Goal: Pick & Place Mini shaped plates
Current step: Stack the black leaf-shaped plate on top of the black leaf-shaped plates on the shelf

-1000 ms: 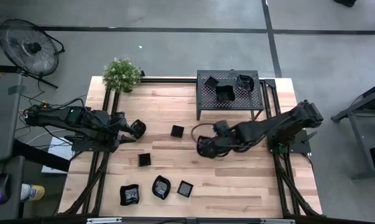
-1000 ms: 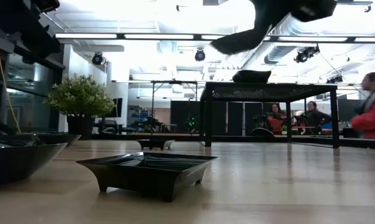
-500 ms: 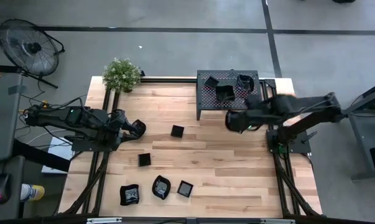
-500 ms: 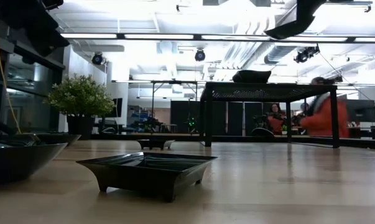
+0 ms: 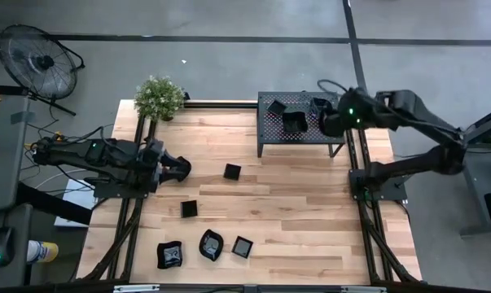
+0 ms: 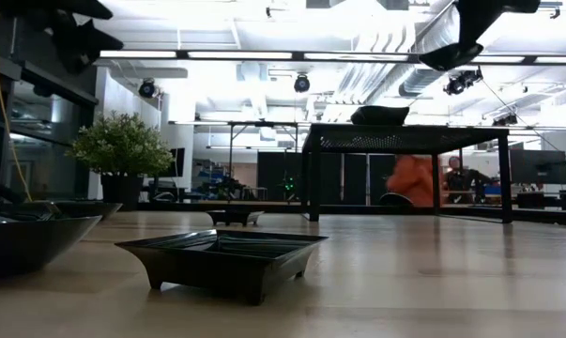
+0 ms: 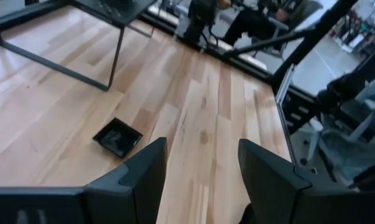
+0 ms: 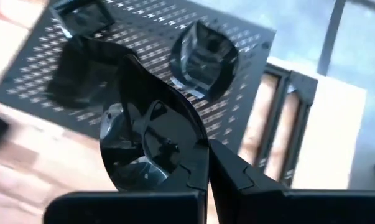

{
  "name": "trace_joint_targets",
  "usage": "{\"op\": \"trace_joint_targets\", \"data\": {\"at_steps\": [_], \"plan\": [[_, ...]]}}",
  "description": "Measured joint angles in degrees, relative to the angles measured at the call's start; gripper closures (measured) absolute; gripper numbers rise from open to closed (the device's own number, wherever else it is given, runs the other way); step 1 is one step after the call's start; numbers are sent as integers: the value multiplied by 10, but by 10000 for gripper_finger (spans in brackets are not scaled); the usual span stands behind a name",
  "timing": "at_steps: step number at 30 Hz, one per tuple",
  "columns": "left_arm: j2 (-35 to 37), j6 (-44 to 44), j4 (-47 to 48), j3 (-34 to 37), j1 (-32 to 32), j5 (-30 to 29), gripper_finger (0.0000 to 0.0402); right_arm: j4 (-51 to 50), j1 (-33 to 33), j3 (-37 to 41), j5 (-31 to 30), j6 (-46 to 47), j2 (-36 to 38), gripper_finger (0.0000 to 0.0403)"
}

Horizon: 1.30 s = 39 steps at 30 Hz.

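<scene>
Right wrist view: right hand (image 8: 206, 163) pinches plate (image 8: 151, 142), rim partly hidden.

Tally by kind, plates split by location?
Mini plates on tabletop: 6
Mini plates on rack: 3
Mini plate in right claw, over rack: 1
Rack: 1
Potted plant: 1
Total: 12
Left claw waits open at table's left.

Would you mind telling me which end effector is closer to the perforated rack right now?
The right. The right end effector hovers over the perforated rack at its right end, holding a mini plate. The left end effector sits out over the table's left side, well away.
</scene>
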State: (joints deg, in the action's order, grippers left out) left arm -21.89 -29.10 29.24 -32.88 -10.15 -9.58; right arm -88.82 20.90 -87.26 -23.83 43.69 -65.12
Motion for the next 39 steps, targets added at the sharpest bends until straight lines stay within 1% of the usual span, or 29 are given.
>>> {"op": "trace_joint_targets", "data": {"at_steps": [3,7,10,13,17,22,29,36,39], "plan": [[0,-12,-6,0,0,-5,206,25,70,0,22,-92,-2,403],[0,-23,-20,0,0,-7,206,96,162,0,78,-208,-8,403],[0,-31,-29,0,0,-7,206,138,229,0,133,-266,-16,403],[0,-42,-30,0,0,-15,206,151,284,0,181,-315,-33,403],[0,-54,-30,0,0,-16,206,151,336,0,219,-370,-62,403],[0,-61,-31,0,0,-16,206,171,374,0,249,-424,-105,403],[0,-68,-31,0,0,-28,206,176,396,0,272,-455,-161,403],[0,-68,-31,0,0,-38,206,190,399,0,283,-462,-177,403],[0,-68,-31,0,0,-48,206,181,403,0,278,-438,-181,403]]}}
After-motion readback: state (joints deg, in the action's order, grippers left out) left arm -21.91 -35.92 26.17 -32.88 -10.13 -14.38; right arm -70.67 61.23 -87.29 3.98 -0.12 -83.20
